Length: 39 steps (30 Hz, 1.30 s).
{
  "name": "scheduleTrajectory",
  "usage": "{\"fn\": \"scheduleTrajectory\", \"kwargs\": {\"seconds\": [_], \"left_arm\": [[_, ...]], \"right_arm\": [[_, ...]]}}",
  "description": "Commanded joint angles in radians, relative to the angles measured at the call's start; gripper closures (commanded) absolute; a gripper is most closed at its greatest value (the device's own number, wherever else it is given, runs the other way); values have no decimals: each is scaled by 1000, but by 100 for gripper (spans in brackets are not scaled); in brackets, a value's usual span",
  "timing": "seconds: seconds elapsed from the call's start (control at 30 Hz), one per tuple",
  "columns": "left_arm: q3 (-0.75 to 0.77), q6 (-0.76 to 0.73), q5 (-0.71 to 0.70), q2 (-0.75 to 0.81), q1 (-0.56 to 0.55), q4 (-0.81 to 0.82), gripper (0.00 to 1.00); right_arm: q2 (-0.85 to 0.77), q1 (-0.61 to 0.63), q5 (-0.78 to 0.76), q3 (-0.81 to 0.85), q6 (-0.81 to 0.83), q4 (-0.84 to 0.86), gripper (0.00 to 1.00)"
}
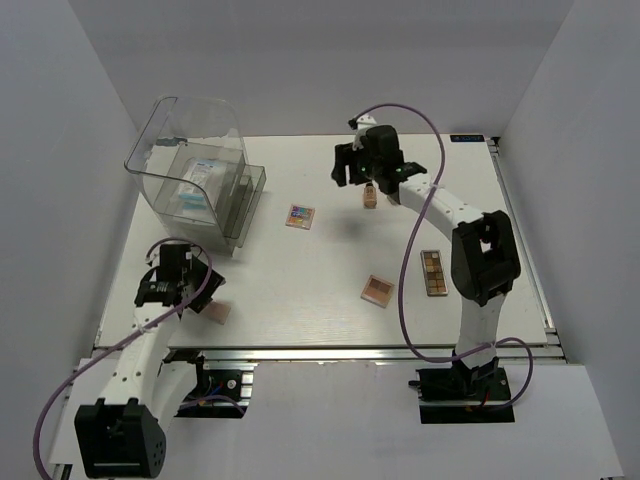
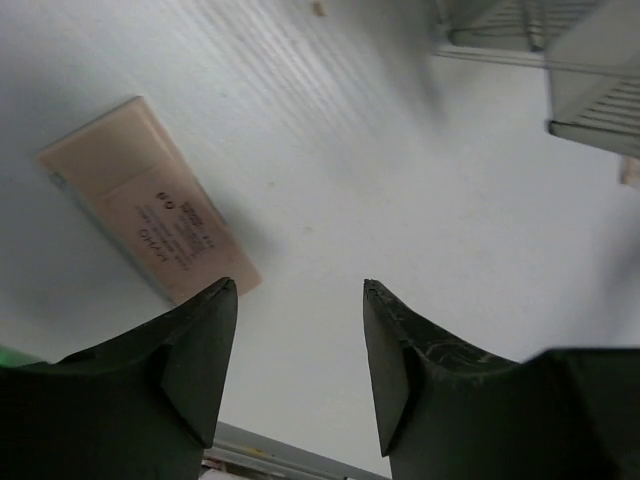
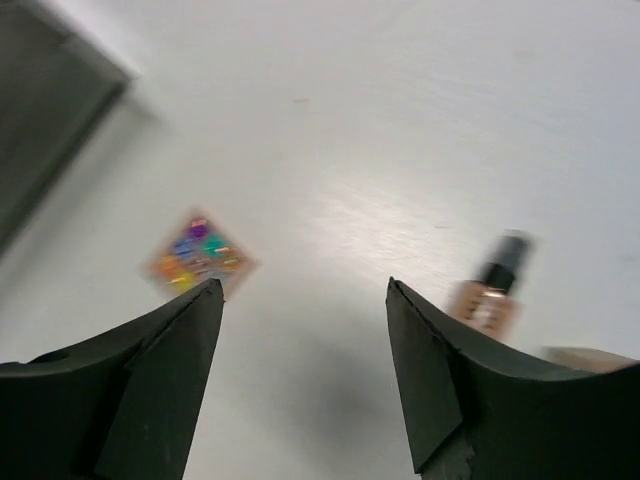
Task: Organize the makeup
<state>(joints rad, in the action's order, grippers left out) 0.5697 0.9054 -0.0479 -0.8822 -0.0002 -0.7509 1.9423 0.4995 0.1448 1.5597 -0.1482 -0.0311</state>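
White table holds clear bin (packet inside) near 1 colourful palette.

- The top camera looked down at the whole table from high up.
- Both wrist cameras looked at it from close above.
- The top and right views shared the colourful palette.

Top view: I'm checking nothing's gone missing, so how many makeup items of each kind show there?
Beige bottle: 1
Long eyeshadow palette: 1
Colourful square palette: 1
Peach-pink compacts: 2
White-blue packet, inside the clear bin: 1
Beige-pink item, partly behind the right gripper: 1
Total: 7
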Motion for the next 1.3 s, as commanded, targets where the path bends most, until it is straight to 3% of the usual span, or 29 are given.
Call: {"fn": "scheduleTrajectory", "kwargs": {"seconds": [0.0,0.1,0.27,0.47,1.0,1.27], "left_arm": [[-39,-45,98,90,-1,96,37],[-56,-49,118,149,-3,117,34],[-33,-62,111,167,-1,110,30],[-25,-54,103,190,-3,94,29],[-8,-56,85,167,-3,94,26],[-2,-49,77,180,-1,82,26]], "right_arm": [[38,-50,-269,109,107,-184,28],[128,-72,-344,224,142,-229,16],[286,-90,-343,442,142,-359,18],[348,-90,-364,444,193,-345,25],[366,-90,-350,346,157,-368,25],[377,-91,-300,326,130,-392,36]]}}
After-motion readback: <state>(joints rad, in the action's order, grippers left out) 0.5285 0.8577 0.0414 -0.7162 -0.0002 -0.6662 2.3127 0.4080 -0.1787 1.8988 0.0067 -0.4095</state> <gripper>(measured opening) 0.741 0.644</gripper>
